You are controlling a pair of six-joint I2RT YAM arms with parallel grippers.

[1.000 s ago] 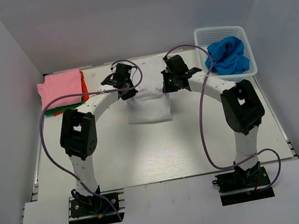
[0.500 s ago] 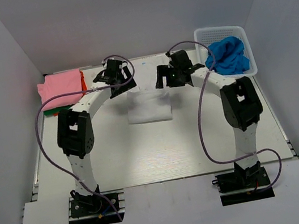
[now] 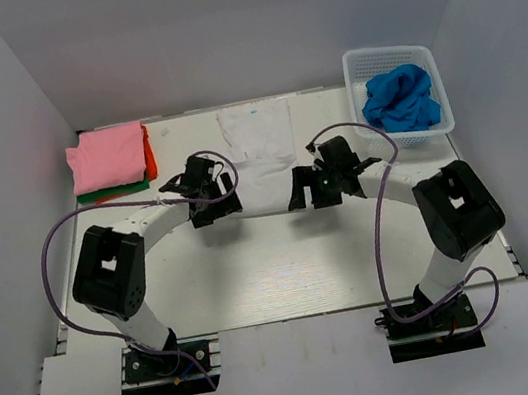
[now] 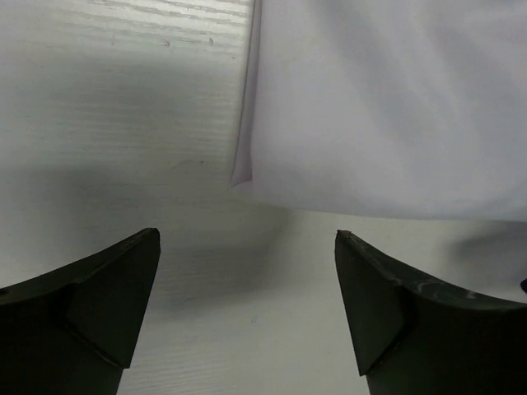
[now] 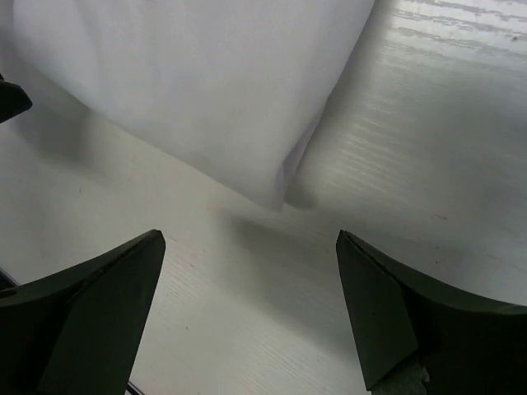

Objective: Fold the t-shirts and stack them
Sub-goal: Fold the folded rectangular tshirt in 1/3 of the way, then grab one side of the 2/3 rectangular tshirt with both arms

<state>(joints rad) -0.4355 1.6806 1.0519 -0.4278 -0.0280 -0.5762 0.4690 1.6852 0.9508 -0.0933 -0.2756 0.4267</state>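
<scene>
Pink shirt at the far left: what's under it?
Under the pink shirt, an orange-red shirt shows along its right edge and a green shirt along its near edge. Anything else beneath is covered.

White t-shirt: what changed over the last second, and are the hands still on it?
Both hands let go of the white t-shirt and drew back toward the near edge; the left hand and right hand now hang open by its near corners. The shirt lies flat, reaching the far edge. The folded stack, blue t-shirt and basket stayed put.
</scene>
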